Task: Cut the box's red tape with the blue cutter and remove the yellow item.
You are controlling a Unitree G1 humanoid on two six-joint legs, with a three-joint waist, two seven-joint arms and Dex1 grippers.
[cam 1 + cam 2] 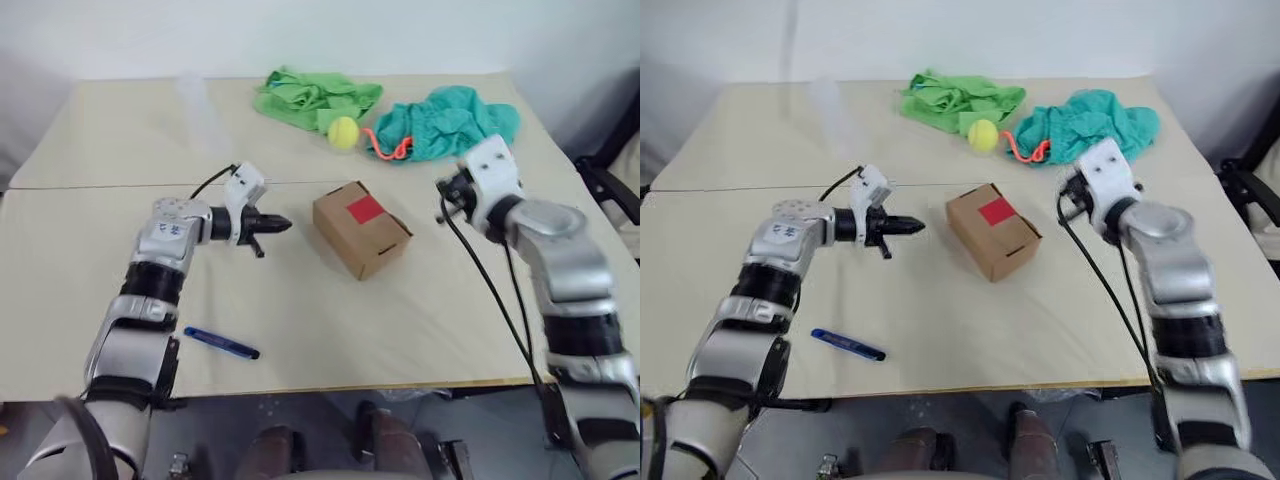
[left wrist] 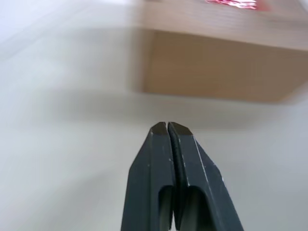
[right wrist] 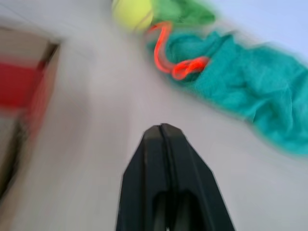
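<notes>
Hovering pressed together, empty, either side of the box (image 1: 361, 229): left gripper (image 1: 283, 224), right gripper (image 3: 161, 128); blue cutter (image 1: 221, 342) lying on counter (image 1: 90, 260).

Brightness: even, soft daylight over the pale beige counter (image 1: 100, 130); nothing dim.
Light source: diffuse, seemingly from above and behind the far edge; white wall beyond looks washed out.
Shadows: faint and short; a soft one beside the small brown cardboard box (image 1: 361, 229), a thin one under the slim blue pen-like cutter (image 1: 221, 343).
Glare: mild sheen on the silver arm shells; none on the counter.
Head views: sharp in the middle, slightly soft toward the corners.
Left wrist view: black fingers (image 2: 187, 168) crisp; box and red tape patch (image 2: 231, 4) behind smeared.
Right wrist view: heavy motion blur; teal cloth (image 3: 250, 91), orange-red cord (image 3: 178, 65), yellow-green ball (image 3: 133, 12) all streaked.
</notes>
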